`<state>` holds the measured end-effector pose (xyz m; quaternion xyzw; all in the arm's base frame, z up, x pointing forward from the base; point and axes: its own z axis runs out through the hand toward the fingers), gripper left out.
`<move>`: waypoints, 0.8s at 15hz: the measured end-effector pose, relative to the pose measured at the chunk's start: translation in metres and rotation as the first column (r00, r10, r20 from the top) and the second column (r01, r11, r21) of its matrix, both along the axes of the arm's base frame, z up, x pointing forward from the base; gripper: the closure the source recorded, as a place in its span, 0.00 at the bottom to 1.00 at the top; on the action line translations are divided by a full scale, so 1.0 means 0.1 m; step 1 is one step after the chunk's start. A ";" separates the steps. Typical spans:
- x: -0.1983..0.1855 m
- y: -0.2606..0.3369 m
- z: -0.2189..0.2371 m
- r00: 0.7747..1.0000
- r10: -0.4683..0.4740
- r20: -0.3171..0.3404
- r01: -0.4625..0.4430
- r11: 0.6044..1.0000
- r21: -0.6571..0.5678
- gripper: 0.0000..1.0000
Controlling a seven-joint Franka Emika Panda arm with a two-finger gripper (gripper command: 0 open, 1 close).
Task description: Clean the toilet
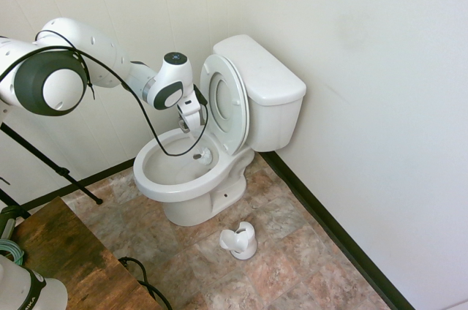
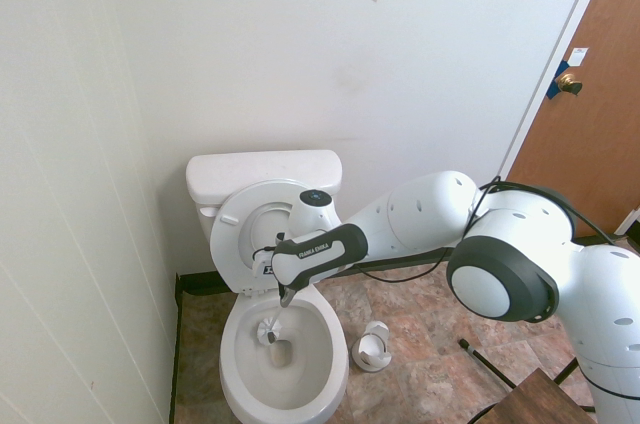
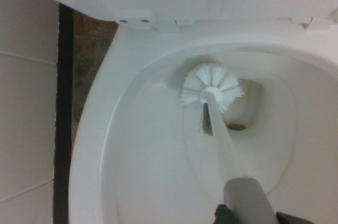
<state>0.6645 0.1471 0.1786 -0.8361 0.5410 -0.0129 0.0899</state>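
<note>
The pincer (image 2: 285, 296) points straight down over the toilet (image 1: 191, 178), pinching the handle of a white brush (image 3: 211, 93) so its bristles hang inside the bowl for scrubbing. Seat and lid (image 1: 225, 101) lean against the tank, keeping the bowl accessible. The brush holder (image 1: 240, 241) sits on the floor beside it.

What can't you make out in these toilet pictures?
- Brush head touching the bowl wall: wrist view looks straight down the handle, exterior views show it too small.
- Gripper jaws: too small in both exterior views, all but their tips out of the wrist view.
- Toilet front rim: cut by the second exterior view's bottom edge.
- Brush holder inside: too small.
</note>
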 end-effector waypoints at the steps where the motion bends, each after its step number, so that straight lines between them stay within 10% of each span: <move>1: 0.00 -0.02 0.03 1.000 -0.006 0.001 0.007 1.000 -0.012 1.00; 12: -1.09 -0.60 1.80 0.993 -0.054 0.108 0.059 0.997 -0.040 1.00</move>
